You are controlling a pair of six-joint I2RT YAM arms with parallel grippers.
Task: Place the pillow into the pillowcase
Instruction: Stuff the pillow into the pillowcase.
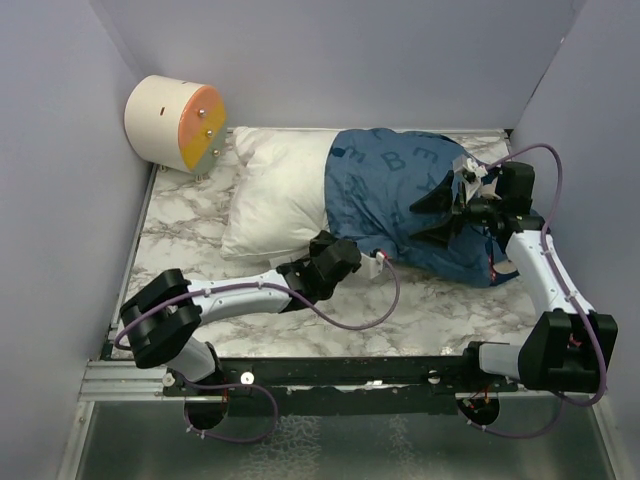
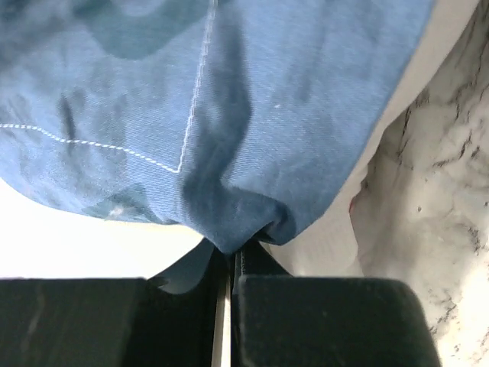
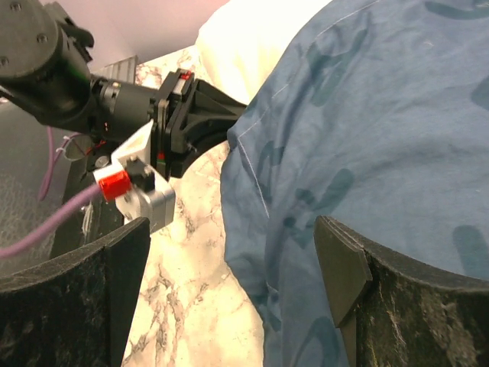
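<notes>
The white pillow (image 1: 275, 195) lies across the back of the marble table (image 1: 190, 235), its right part inside the blue printed pillowcase (image 1: 400, 185). My left gripper (image 1: 337, 243) is at the case's near open edge, shut on a fold of the hem (image 2: 233, 243); the white pillow (image 2: 76, 245) shows under it. My right gripper (image 1: 433, 216) is open over the case's right part; in the right wrist view it (image 3: 229, 267) straddles the case's edge (image 3: 367, 138) and bare table, holding nothing. The pillow (image 3: 244, 46) and the left gripper (image 3: 191, 115) show beyond.
A cream cylinder with an orange face (image 1: 175, 122) stands in the back left corner, beside the pillow. Grey walls close in the left, back and right sides. A metal rail (image 1: 330, 372) runs along the front edge by the arm bases.
</notes>
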